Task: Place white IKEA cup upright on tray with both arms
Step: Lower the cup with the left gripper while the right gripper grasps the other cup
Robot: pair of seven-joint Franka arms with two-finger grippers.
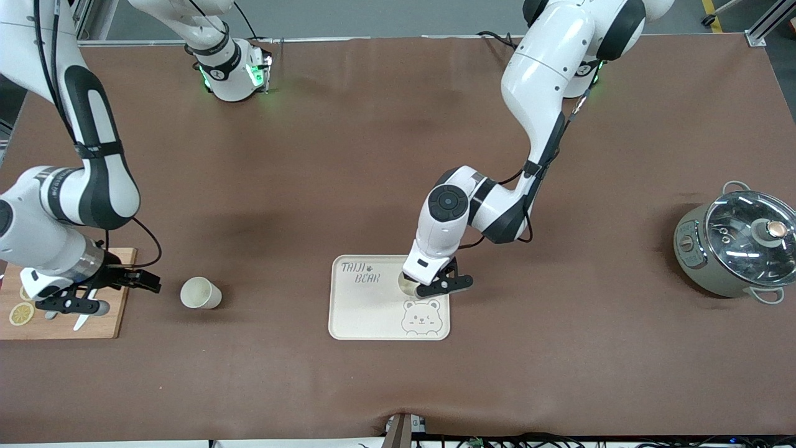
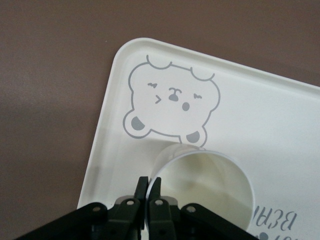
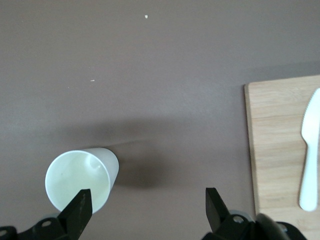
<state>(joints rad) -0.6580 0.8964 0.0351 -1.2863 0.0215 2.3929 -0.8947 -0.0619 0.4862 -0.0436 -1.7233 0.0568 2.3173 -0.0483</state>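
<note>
A white cup (image 1: 406,285) stands upright on the cream tray (image 1: 367,311), between the "TAIJI BEAR" lettering and the bear face. My left gripper (image 1: 437,287) is shut on its rim; in the left wrist view the gripper (image 2: 149,186) pinches the cup (image 2: 205,187) wall, one finger inside and one outside, over the tray (image 2: 265,110). A second white cup (image 1: 201,292) stands upright on the table toward the right arm's end. My right gripper (image 1: 104,294) is open and empty beside it; in the right wrist view the gripper (image 3: 147,205) has this cup (image 3: 77,181) just outside one finger.
A wooden cutting board (image 1: 65,320) with two lemon slices (image 1: 21,313) and a white plastic knife (image 3: 310,150) lies at the right arm's end of the table. A grey pot with a glass lid (image 1: 737,246) stands at the left arm's end.
</note>
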